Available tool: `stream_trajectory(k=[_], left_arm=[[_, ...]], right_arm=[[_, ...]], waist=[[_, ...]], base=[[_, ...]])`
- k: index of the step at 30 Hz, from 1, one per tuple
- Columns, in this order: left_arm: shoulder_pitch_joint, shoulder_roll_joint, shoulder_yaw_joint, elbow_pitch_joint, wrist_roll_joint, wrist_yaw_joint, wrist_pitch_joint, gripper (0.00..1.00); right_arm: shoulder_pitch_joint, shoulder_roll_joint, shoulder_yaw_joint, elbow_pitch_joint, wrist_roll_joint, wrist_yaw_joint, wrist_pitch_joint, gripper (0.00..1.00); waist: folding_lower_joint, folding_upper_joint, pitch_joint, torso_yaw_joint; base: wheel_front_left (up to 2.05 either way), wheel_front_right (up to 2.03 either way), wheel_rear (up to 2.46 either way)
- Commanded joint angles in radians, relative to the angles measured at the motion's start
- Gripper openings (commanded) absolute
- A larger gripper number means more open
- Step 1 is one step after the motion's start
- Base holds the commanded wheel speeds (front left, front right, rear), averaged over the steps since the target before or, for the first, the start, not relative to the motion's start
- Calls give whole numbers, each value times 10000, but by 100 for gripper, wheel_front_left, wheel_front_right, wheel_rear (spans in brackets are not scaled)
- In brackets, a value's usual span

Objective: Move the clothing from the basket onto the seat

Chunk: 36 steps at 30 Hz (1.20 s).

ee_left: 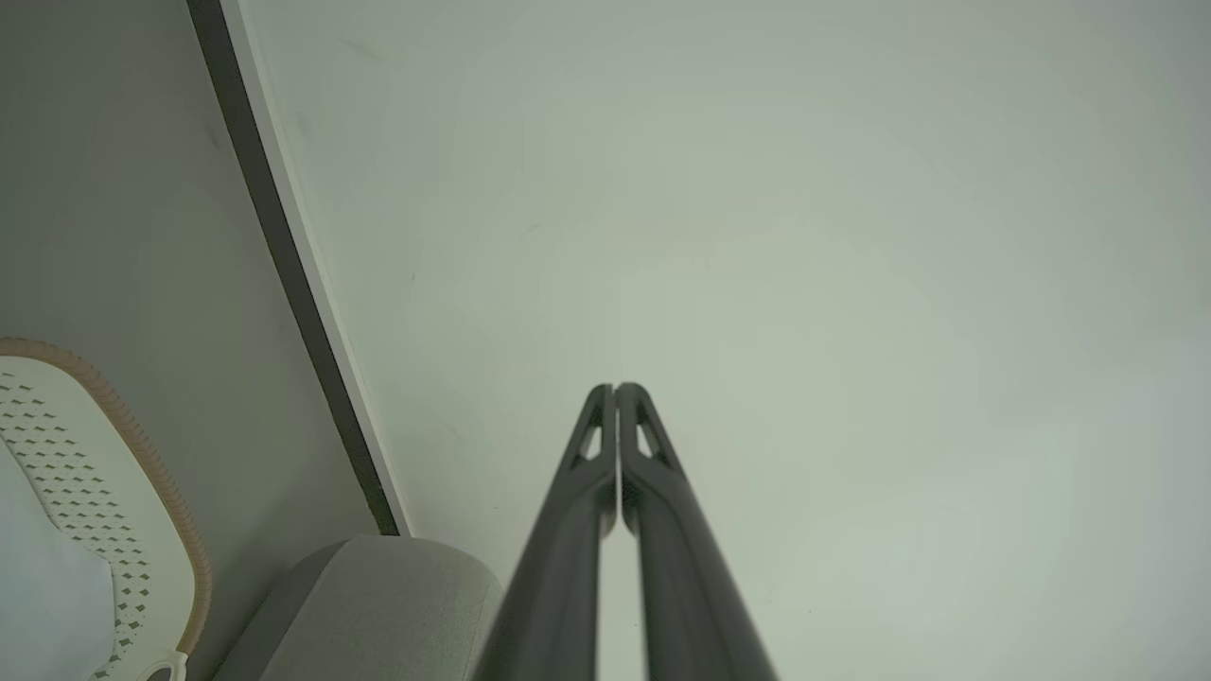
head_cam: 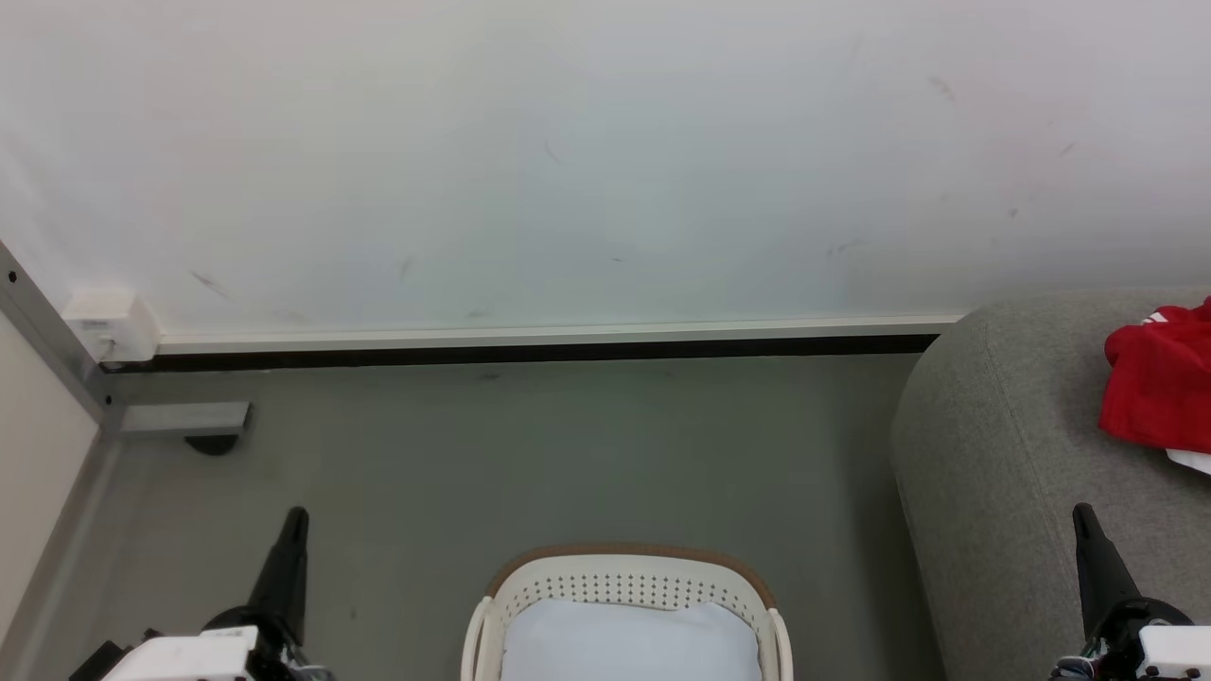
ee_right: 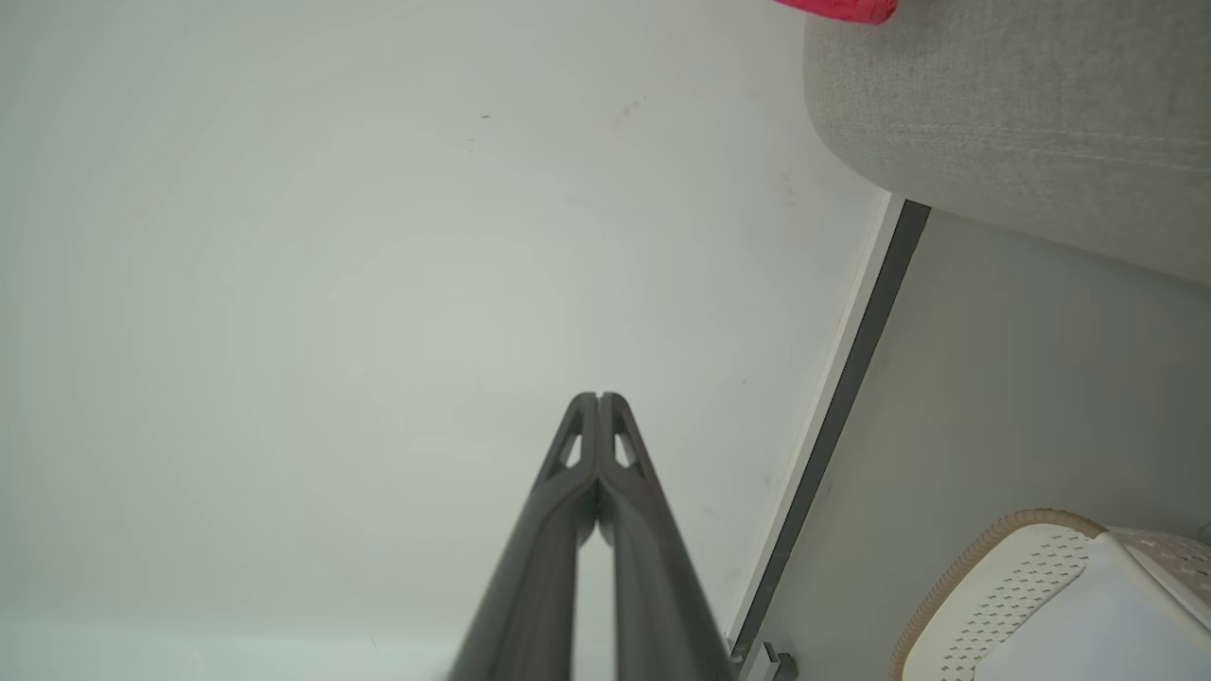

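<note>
Red clothing (head_cam: 1160, 388) with white trim lies on the grey seat (head_cam: 1003, 454) at the right edge of the head view; a sliver of the clothing (ee_right: 837, 8) tops the seat (ee_right: 1022, 113) in the right wrist view. The cream basket (head_cam: 624, 579) with a brown rim stands at bottom centre, only its pale bluish-white lining (head_cam: 629, 643) showing inside. My left gripper (head_cam: 297, 517) is at the lower left, shut and empty, fingertips touching (ee_left: 615, 390). My right gripper (head_cam: 1081, 513) is at the lower right beside the seat, shut and empty (ee_right: 598, 398).
A white wall (head_cam: 605, 161) with a dark baseboard (head_cam: 530, 356) runs behind the grey floor (head_cam: 568, 454). A white box (head_cam: 112, 324) and a metal frame post (head_cam: 52, 350) stand at the left. The basket (ee_left: 104, 492) and seat corner (ee_left: 378, 596) appear in the left wrist view.
</note>
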Motion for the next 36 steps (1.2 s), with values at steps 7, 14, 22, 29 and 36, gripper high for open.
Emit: stream_trajectory(k=[7, 14, 22, 29, 36], left_arm=[[-91, 14, 32, -24, -140, -46, 40, 0], [-91, 14, 31, -25, -141, -46, 40, 0], [-90, 14, 30, -26, -142, -46, 38, 0], [-89, 14, 29, -26, -142, -46, 37, 0], [-89, 14, 29, -27, -142, -47, 38, 0]], right_arm=[[-128, -71, -33, -47, 16, -21, 37, 0], [-128, -71, -33, -47, 16, -21, 36, 0], [-128, -71, -32, -47, 17, -21, 36, 0], [-128, -69, -32, -47, 17, -21, 36, 0], [-128, -69, -32, -48, 17, -21, 35, 0]], waist=[[-1, 0, -1, 1], [-1, 0, -1, 1], [-1, 0, -1, 1], [-1, 0, -1, 1], [-1, 0, -1, 1]], base=[[0, 0, 0], [0, 0, 0], [0, 0, 0], [0, 0, 0], [0, 0, 0]])
